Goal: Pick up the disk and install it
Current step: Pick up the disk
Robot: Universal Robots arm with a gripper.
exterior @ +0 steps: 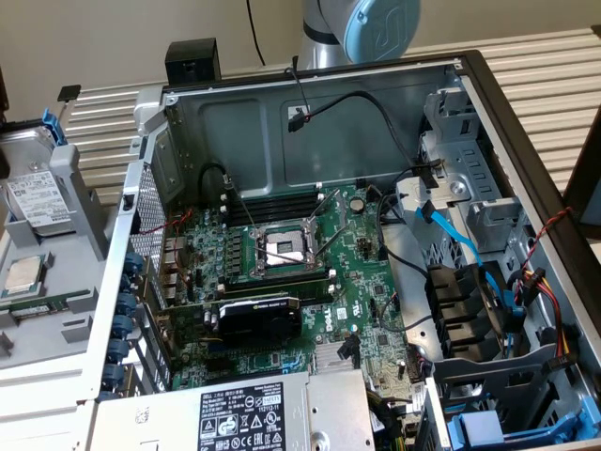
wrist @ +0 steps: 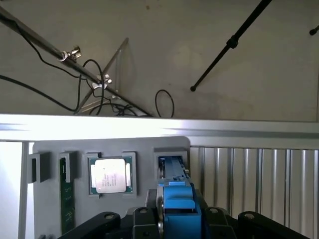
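The disk (exterior: 33, 193) stood tilted in its slot in the grey holder (wrist: 112, 145), with its white label showing and its blue frame at the upper end. In the wrist view the pincer (wrist: 177, 226) hung with that slot straight ahead of it. A blue piece sat at the pincer's middle. It may have been the top of the disk's frame, but that could not be settled, nor could it be told whether the pincer was open or clamped. Ahead of the pincer, on one side of the slot, lay the processor chip (wrist: 110, 175) and then a memory stick (wrist: 67, 199). The ribbed worktop (wrist: 249, 179) ran on the other side. The open computer case (exterior: 282, 122) stood beside the holder.
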